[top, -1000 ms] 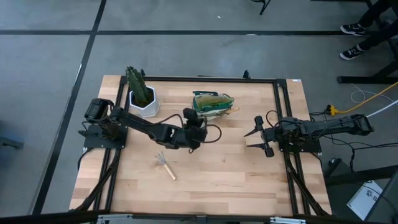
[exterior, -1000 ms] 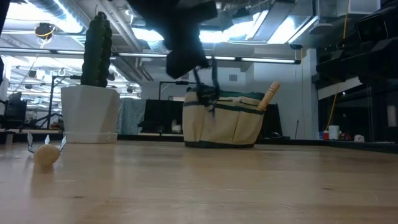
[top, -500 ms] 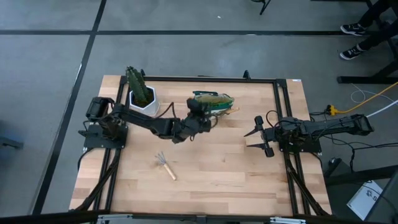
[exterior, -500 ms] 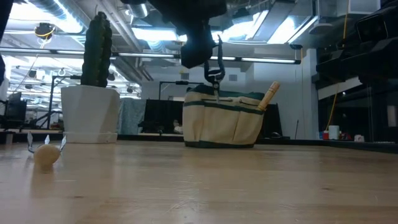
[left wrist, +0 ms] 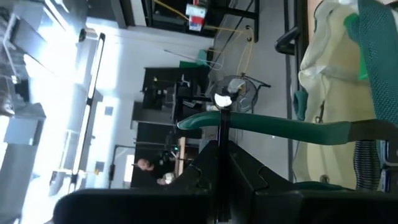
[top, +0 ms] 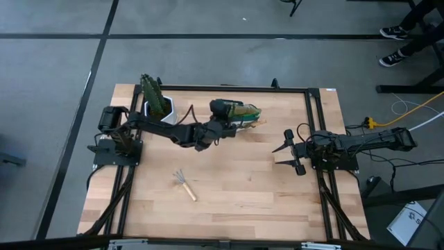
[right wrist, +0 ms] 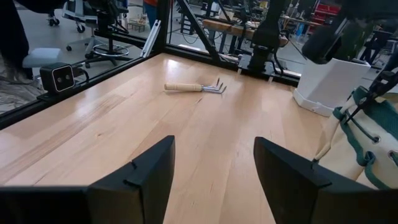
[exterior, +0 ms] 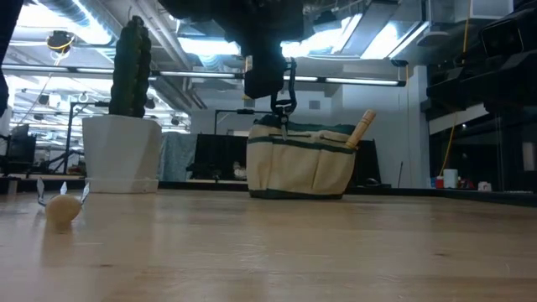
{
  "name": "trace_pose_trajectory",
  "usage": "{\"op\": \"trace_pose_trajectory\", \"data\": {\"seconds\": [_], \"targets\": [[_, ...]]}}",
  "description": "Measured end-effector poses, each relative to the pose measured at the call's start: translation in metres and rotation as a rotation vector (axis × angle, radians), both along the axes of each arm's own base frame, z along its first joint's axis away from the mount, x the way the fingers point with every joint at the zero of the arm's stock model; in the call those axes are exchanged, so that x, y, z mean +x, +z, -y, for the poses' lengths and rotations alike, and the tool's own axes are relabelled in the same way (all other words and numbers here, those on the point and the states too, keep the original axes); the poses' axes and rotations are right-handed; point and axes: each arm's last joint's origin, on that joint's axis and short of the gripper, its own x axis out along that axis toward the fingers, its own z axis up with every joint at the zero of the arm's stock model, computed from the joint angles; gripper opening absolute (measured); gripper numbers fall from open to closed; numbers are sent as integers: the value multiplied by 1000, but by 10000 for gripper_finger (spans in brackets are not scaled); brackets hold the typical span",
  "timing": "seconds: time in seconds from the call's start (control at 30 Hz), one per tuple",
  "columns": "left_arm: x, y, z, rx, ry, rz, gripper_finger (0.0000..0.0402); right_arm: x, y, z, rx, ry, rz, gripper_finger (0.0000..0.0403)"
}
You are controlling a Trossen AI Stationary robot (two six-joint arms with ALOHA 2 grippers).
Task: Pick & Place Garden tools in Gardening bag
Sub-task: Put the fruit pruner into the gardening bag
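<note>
My left gripper is shut on the green-handled pruning shears and hovers over the left end of the tan, green-trimmed gardening bag. The bag stands upright on its base at the table's far middle. A wooden trowel handle sticks out of it. The wooden-handled claw rake lies flat on the table, nearer the front. My right gripper waits open at the table's right side, touching nothing. My left gripper pinches the shears between its shut fingers by one green handle, near its end. The fingers reach in roughly level from the table's left. The shears hang below them, clear of everything, tip down just above the bag's rim.
A white pot with a tall green plant stands at the far left, beside the left arm. The rake has bare wood all around it. A black frame runs along the table's edges.
My left gripper, still shut on the shears, has swung from the table's middle toward the far edge, risen a little and rolled its wrist. The shears have gone with it and now hang tip down over the bag's left end.
</note>
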Motion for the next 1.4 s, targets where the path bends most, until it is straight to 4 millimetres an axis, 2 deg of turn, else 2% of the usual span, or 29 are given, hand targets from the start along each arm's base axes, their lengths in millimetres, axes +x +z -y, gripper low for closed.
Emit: {"op": "trace_pose_trajectory", "data": {"seconds": [0.4,0.87,1.0,1.2,1.4], "targets": [[3,1,0,25,-58,-27,6,0,0,0,0,0,0,219],[3,7,-16,93,-28,-67,6,0,0,0,0,0,0,219],[7,-4,-20,77,-24,-78,6,0,0,0,0,0,0,219],[18,-29,-20,73,-35,-134,6,0,0,0,0,0,0,219],[21,-36,-20,92,-20,-149,6,0,0,0,0,0,-1,219]]}}
